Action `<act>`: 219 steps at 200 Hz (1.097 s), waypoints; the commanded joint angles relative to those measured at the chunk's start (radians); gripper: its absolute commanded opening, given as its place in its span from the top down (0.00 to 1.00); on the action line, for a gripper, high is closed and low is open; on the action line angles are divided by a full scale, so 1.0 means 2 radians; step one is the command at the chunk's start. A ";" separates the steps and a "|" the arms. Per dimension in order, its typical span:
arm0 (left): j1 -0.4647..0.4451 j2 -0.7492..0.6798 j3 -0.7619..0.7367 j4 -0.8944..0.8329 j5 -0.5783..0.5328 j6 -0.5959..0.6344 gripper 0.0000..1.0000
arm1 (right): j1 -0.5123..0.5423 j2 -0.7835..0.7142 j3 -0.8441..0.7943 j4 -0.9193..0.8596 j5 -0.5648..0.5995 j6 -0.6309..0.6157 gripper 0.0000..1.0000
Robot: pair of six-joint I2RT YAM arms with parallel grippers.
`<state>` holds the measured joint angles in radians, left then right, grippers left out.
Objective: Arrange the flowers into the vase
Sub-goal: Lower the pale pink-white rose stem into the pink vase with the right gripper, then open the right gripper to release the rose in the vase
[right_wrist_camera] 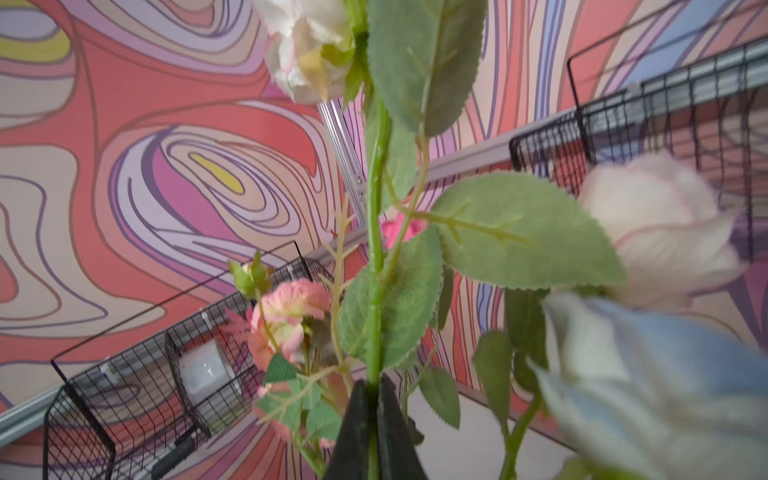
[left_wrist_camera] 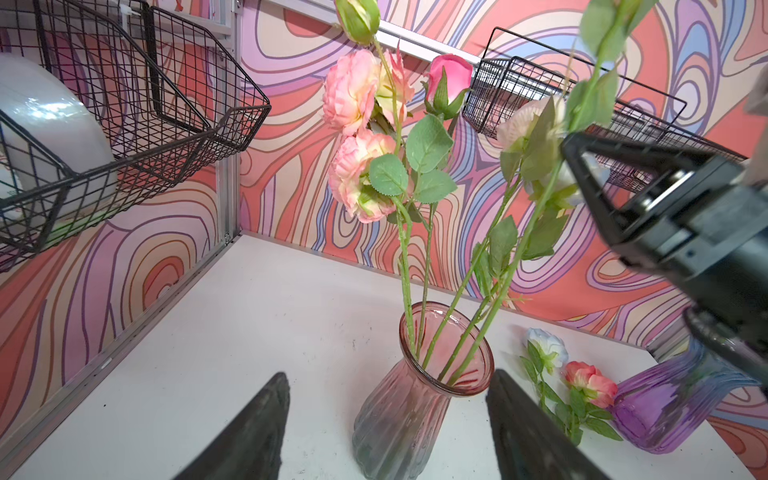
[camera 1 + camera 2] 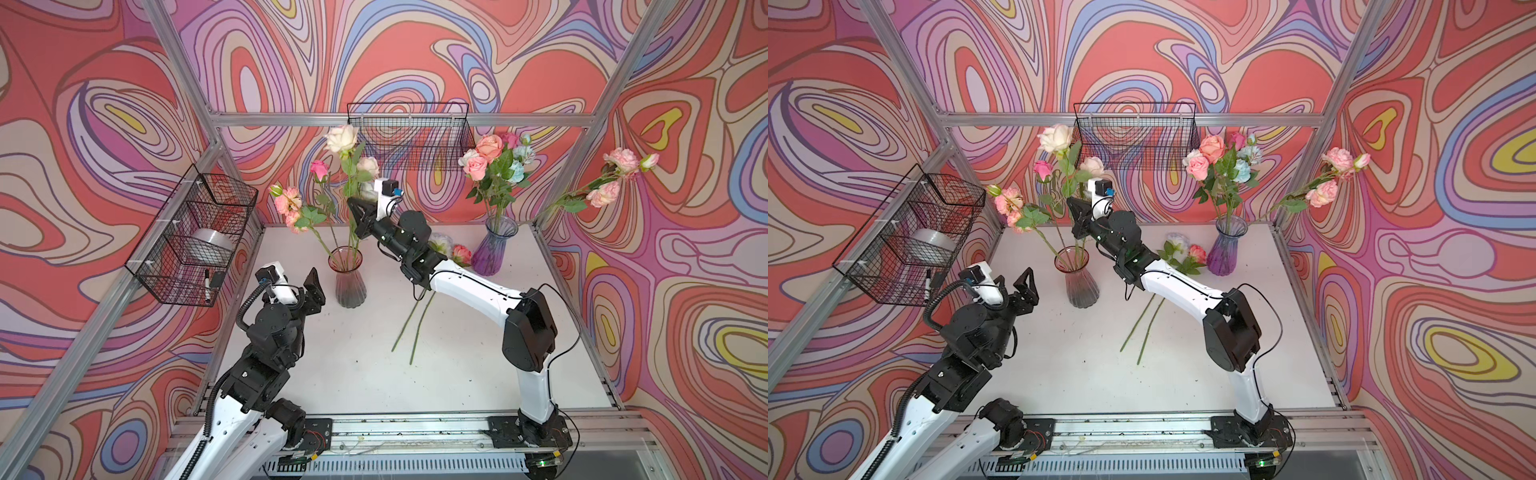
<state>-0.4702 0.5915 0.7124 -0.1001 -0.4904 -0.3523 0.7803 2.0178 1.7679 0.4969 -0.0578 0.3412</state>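
Fingers (image 1: 392, 436) on your right arm (image 3: 469, 286) are pressed together on the stem of the cream rose (image 3: 341, 138), below its leaves. That arm climbs from the front right corner of the bench (image 3: 332, 374), bends at a raised elbow and stretches across the middle toward the back left, wrist tipped upward. The stem's foot sits inside the pink vase (image 3: 348, 276), which stands toward the back left, holding pink blooms (image 2: 353, 95) too. Your left arm (image 3: 270, 328) is folded near the left edge, its fingers (image 2: 257, 428) spread and empty, aimed at that vase but apart from it. A pale blue rose (image 2: 548, 349) and a coral rose (image 2: 590, 382) lie on the bench near the purple vase (image 3: 496, 249) at the back right.
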 commanded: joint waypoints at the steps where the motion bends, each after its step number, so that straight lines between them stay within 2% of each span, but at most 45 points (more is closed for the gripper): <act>1: 0.003 0.001 0.003 0.011 0.003 -0.007 0.25 | 0.018 -0.016 -0.035 -0.008 0.015 -0.016 1.00; 19: 0.005 0.003 0.004 0.009 0.007 -0.009 0.25 | 0.022 -0.021 -0.063 -0.009 0.022 -0.010 0.98; 32: 0.004 0.005 0.004 0.009 0.009 -0.010 0.25 | 0.023 -0.025 -0.079 -0.012 0.020 -0.008 0.93; 50: 0.006 0.008 0.004 0.009 0.009 -0.011 0.25 | 0.025 -0.031 -0.095 -0.018 0.027 -0.008 0.80; 68: 0.007 0.010 0.005 0.009 0.014 -0.012 0.25 | 0.026 -0.034 -0.098 -0.030 0.032 -0.008 0.71; 117: 0.010 0.015 0.005 0.008 0.017 -0.015 0.25 | 0.032 -0.061 -0.088 -0.074 0.026 -0.006 0.66; 164: 0.012 0.014 0.005 0.008 0.021 -0.019 0.25 | 0.042 -0.120 -0.150 -0.082 0.044 0.005 0.66; 184: 0.012 0.013 0.006 0.007 0.038 -0.024 0.25 | 0.042 -0.171 -0.183 -0.110 0.077 0.013 0.66; 207: 0.011 0.018 0.007 0.010 0.073 -0.030 0.26 | 0.041 -0.226 -0.245 -0.143 0.146 0.025 0.66; 219: 0.012 0.025 0.011 0.010 0.100 -0.031 0.34 | 0.041 -0.254 -0.274 -0.168 0.188 0.025 0.66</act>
<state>-0.4557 0.6247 0.7124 -0.1001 -0.3916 -0.3927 0.8646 1.5936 1.3121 0.2733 0.1345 0.3683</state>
